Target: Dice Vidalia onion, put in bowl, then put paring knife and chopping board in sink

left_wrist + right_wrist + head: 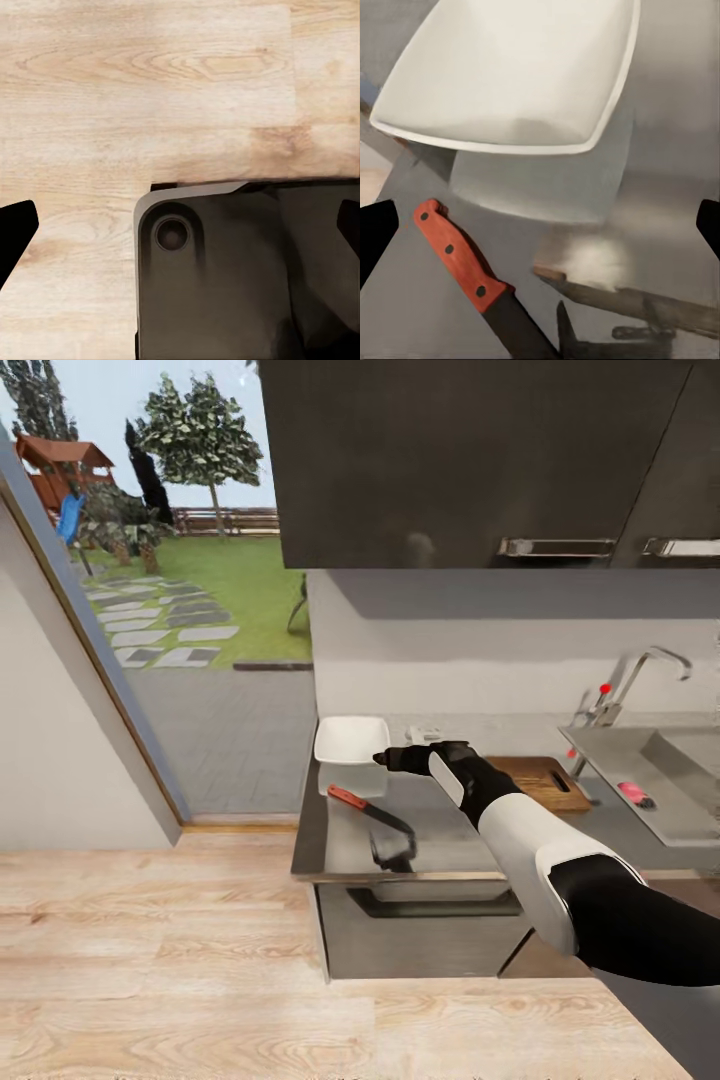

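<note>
Grey tabletop (450, 840) carries the paring knife (370, 812) just below the right claw (385, 758), the bowl (350, 740) beside it, the chopping board (535, 775) behind; the Vidalia onion (635, 793) waits in the sink (680, 800). Left wrist: left claw (180, 225) spread over floor. Right wrist: tips apart above the knife's handle (454, 255); an off-centre grip could skid it off the edge.

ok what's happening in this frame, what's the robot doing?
The right gripper hangs open above the countertop, beside the bowl and holding nothing. The paring knife lies on the counter just below it, the chopping board behind the arm. The Vidalia onion sits in the sink, so dicing hasn't started.
</note>
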### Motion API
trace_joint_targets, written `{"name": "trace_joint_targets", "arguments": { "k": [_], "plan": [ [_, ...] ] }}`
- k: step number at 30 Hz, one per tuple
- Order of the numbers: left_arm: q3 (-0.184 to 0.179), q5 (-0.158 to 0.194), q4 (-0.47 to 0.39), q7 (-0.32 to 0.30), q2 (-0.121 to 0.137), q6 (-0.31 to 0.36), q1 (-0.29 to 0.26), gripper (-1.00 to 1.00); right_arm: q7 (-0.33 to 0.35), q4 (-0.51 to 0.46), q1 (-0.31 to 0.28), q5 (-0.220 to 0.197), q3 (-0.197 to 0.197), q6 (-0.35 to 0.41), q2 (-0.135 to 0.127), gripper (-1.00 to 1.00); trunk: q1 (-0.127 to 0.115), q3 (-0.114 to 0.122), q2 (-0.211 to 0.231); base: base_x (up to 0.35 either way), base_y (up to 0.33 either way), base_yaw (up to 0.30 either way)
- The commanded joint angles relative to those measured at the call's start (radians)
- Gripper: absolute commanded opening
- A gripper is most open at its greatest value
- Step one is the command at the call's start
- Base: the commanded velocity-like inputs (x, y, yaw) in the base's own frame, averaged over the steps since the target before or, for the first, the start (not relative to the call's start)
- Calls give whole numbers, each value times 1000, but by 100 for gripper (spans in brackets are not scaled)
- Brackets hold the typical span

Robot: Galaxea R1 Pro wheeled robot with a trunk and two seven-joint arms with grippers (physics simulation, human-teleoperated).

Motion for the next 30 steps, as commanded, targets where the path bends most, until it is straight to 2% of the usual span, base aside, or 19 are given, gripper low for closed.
{"name": "trace_joint_targets", "arguments": {
  "k": [1,11,30],
  "plan": [
    [-2,0,-1,-1,0,-2,0,100,-2,-1,-1,-10,7,4,-1,100,0,0,-2,-191,0,0],
    [-2,0,-1,-1,0,-2,0,100,-2,-1,-1,-10,7,3,-1,100,0,15,-2,-195,0,0],
    [-2,0,-1,-1,0,-2,0,100,-2,-1,-1,-10,7,0,-1,100,0,16,-2,-207,0,0]
  ]
}}
